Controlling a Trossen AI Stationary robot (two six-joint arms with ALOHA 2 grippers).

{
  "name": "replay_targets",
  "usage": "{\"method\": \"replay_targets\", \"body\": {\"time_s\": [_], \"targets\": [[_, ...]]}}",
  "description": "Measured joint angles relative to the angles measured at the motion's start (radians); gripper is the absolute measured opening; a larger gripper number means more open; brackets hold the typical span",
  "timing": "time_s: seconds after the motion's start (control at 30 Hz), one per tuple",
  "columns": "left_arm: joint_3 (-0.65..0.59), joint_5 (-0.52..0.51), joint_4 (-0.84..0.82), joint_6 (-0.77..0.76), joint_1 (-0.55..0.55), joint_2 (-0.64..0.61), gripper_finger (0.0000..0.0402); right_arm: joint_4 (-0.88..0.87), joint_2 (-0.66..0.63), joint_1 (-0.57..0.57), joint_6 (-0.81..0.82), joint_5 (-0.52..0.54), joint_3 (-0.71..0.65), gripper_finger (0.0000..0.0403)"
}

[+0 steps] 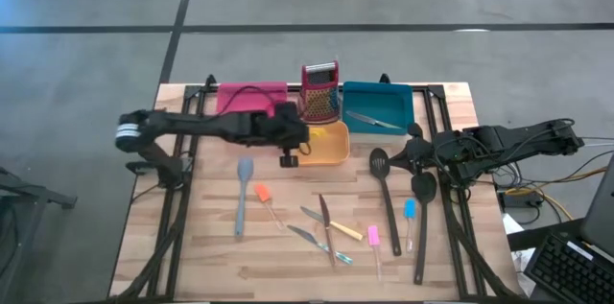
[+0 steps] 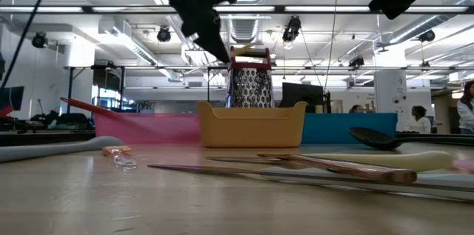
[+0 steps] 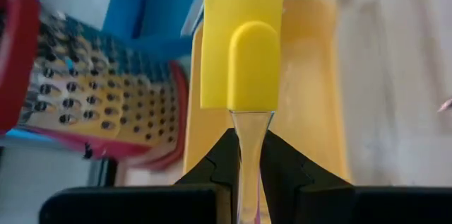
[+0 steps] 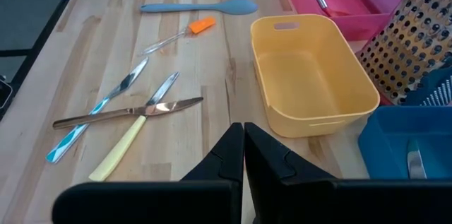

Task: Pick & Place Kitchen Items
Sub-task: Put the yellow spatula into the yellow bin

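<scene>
- The left gripper (image 3: 247,171) has its fingers (image 3: 212,171) clamped on the clear handle of a yellow spatula (image 3: 244,47), whose head points over the yellow tray (image 3: 318,111).
- In the high view the left gripper (image 1: 291,151) hangs at the left rim of that yellow tray (image 1: 338,154), just beside the red box grater (image 1: 320,90).
- The pink tray (image 1: 251,98) lies left of the grater and the teal tray (image 1: 376,105) right of it, with a metal knife (image 1: 372,120) lying in the teal tray.
- The right gripper (image 4: 244,157) has its fingers (image 4: 224,160) pressed together on nothing; it waits at the table's right edge.
- On the wooden table (image 1: 211,246) lie a grey spatula (image 1: 243,194), an orange-tipped piece (image 1: 261,194), crossed knives (image 1: 321,227), a pink piece (image 1: 373,239), a blue piece (image 1: 410,210) and two long black spoons (image 1: 384,184).
</scene>
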Motion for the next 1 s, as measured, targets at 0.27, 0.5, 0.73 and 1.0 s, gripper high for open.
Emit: {"method": "replay_targets", "body": {"time_s": [0.27, 0.5, 0.73, 1.0], "targets": [[0.263, -0.026, -0.163, 0.043, 0.002, 0.222, 0.0039, 0.0, 0.0, 0.0, 0.0, 0.0, 0.0, 0.0008], [0.367, -0.005, -0.206, 0.086, 0.004, 0.341, 0.0039, 0.0, 0.0, 0.0, 0.0, 0.0, 0.0, 0.0008], [0.374, 0.02, -0.193, 0.107, 0.028, 0.386, 0.0039, 0.0, 0.0, 0.0, 0.0, 0.0, 0.0, 0.0008], [0.37, 0.051, -0.185, 0.099, 0.058, 0.426, 0.0039, 0.0, 0.0, 0.0, 0.0, 0.0, 0.0, 0.0008]]}}
